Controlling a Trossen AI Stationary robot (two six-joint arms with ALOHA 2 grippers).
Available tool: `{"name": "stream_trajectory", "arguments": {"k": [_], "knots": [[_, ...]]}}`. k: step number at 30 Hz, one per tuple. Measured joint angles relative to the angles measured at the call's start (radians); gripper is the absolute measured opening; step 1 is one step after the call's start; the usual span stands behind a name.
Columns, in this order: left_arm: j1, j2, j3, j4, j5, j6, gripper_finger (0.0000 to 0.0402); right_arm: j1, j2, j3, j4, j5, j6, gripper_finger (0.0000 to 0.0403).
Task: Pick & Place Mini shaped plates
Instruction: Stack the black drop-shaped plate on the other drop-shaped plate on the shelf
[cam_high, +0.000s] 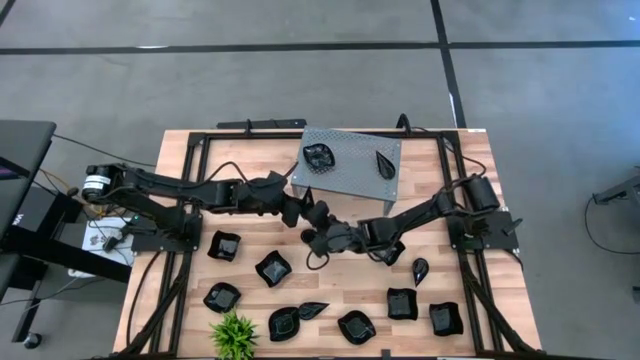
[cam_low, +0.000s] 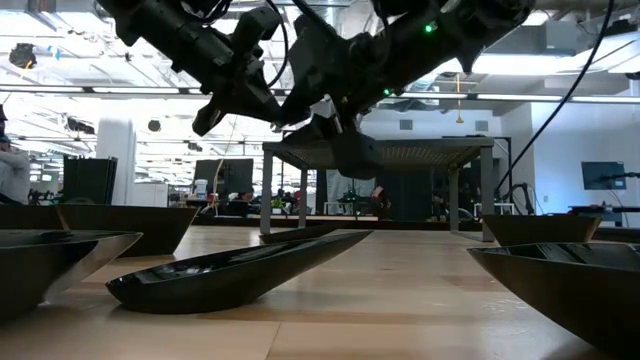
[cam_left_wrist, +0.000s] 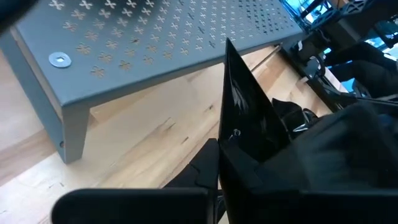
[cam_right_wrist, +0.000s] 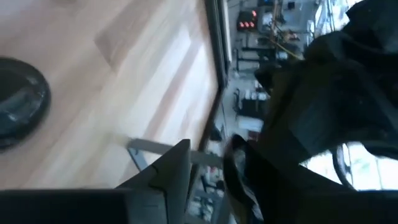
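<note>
Two plates (cam_high: 320, 157) already lie on the grey shelf (cam_high: 350, 172), and about ten more (cam_high: 273, 268) sit scattered over the front of the wooden surface (cam_high: 485, 163). Both arms meet mid-air just in front of the shelf: the left gripper (cam_high: 297, 202) has its jaws clenched on a black plate (cam_left_wrist: 245, 124) standing on edge, while the right gripper (cam_high: 318, 238) hangs right beside it with jaws released. I judge a handover under way; next the right gripper must close on this plate and the left let go.
</note>
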Motion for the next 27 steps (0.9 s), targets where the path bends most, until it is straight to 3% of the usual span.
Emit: {"name": "stream_trajectory", "arguments": {"k": [4,18,27], "knots": [[-0.001,0.0,0.0,0.0,-0.002,0.0,0.0008,-0.001,-0.013,0.0,-0.001,0.05,0.0,0.0129],[-0.002,0.0,0.0,0.004,-0.003,-0.023,0.0009,-0.004,-0.012,0.0,-0.007,0.05,0.0,0.0059],[-0.002,-0.001,0.0,0.014,-0.002,-0.023,0.0052,-0.004,-0.011,-0.001,-0.008,0.05,0.0,0.0028]]}}
